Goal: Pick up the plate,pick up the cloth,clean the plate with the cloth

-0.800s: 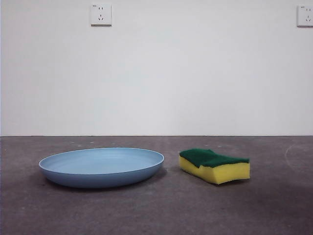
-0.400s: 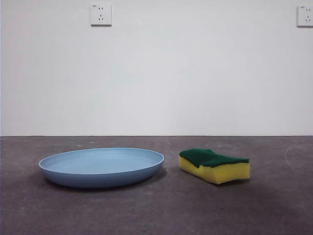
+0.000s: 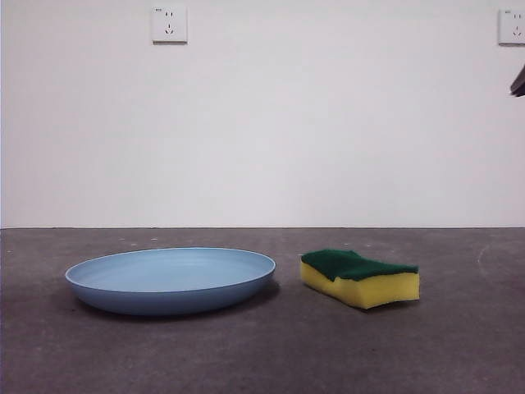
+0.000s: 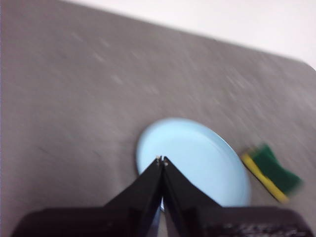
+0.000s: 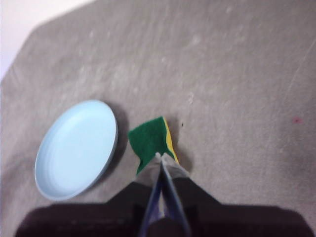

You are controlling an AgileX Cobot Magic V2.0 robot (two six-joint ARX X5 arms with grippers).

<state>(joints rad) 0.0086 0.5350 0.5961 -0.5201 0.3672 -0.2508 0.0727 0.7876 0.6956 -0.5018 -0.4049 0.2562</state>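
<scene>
The light-blue plate lies flat on the dark table at the left. The cloth, a yellow sponge with a dark green top, lies just right of it, apart from the rim. My left gripper is shut and empty, high above the plate; the sponge shows beside it. My right gripper is shut and empty, high above the sponge, with the plate alongside. A dark tip of an arm shows at the front view's upper right edge.
A white wall with two sockets stands behind the table. Bare grey table surface surrounds the plate and sponge.
A dark arm tip has come into the front view at the upper right edge. The plate and sponge have not moved.
</scene>
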